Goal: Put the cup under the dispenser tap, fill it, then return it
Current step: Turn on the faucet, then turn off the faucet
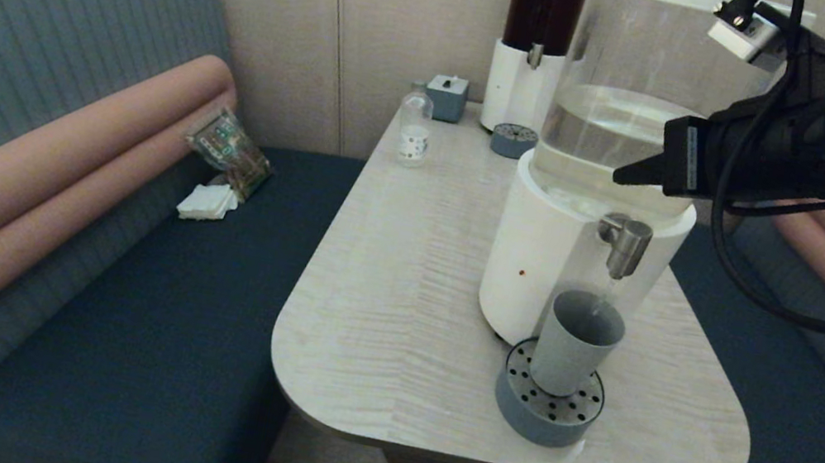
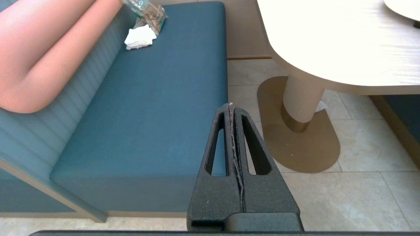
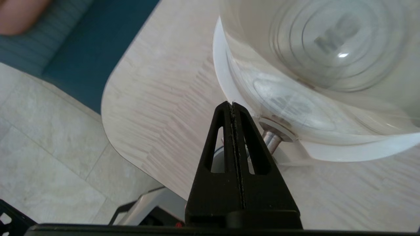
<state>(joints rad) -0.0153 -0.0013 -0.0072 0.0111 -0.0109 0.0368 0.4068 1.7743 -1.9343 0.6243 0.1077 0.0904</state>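
Observation:
The grey-blue cup [image 1: 575,343] stands upright on the round perforated drip tray [image 1: 548,405], directly below the dispenser tap [image 1: 626,245]. A thin stream of clear liquid runs from the tap into the cup. My right gripper [image 1: 625,175] hovers shut and empty above the tap, against the clear tank [image 1: 626,99]; in the right wrist view the gripper [image 3: 232,104] points down at the tap [image 3: 271,141], and the cup is mostly hidden behind the fingers. My left gripper [image 2: 231,106] is shut and empty, parked low over the bench seat and floor, out of the head view.
A small clear bottle [image 1: 415,128], a grey box [image 1: 447,97], a dark-liquid dispenser [image 1: 535,42] and its drip tray [image 1: 513,140] stand at the table's far end. The table [image 1: 407,264] edge curves near the cup. A snack packet [image 1: 230,146] and napkins [image 1: 208,202] lie on the left bench.

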